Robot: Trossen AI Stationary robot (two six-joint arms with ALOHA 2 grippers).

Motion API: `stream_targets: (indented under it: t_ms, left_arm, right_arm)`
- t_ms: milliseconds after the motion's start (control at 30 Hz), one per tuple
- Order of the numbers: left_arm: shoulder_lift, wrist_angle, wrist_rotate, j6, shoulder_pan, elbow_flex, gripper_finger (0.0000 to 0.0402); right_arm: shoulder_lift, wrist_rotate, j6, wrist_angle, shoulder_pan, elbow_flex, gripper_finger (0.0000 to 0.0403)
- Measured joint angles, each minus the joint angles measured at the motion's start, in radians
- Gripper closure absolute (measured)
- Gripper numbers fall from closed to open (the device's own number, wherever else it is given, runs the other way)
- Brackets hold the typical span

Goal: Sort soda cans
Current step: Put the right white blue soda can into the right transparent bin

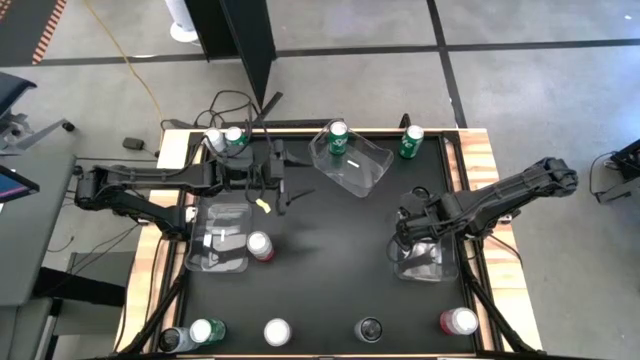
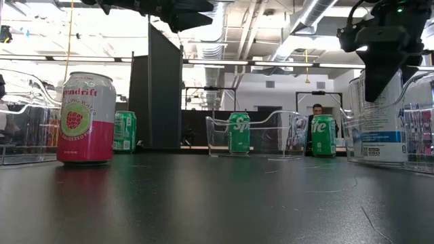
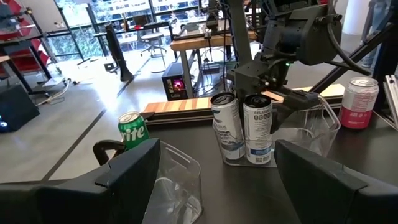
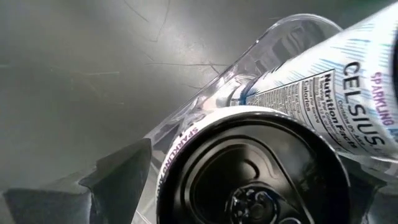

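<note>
Low view is showing the right gripper (image 2: 384,71) hanging straight over a white can (image 2: 377,118). I cannot tell if it is squeezing the can or only sitting around its top.

That can is standing in the right bin (image 1: 405,270), touching a second white can (image 3: 227,127) just beside it. Both are standing up straight. Their long way is running up and down, with the black tops pointing up at the gripper.

I think the step is setting this can down with its twin. To do it well, the can should be sitting flat on the bin floor before the gripper is letting go. Then the gripper should be going straight up, not sideways, because the other can is so close and could be tipping over. The bin wall is near too.

Farther out, the left gripper (image 1: 277,180) is waiting wide open and empty, over the table between the left bin (image 1: 200,262) and the far bin (image 1: 372,172). A pink can (image 1: 260,245) is standing just beside the left bin.
</note>
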Motion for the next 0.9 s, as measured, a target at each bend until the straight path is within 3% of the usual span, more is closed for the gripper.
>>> stream_targets:
  t_ms: [900]
  left_arm:
    - [0.0,0.002,0.003,-0.002,0.0,0.0,0.0093]
  right_arm:
    - [-0.002,0.189,0.162,-0.205,0.245,0.183,0.001]
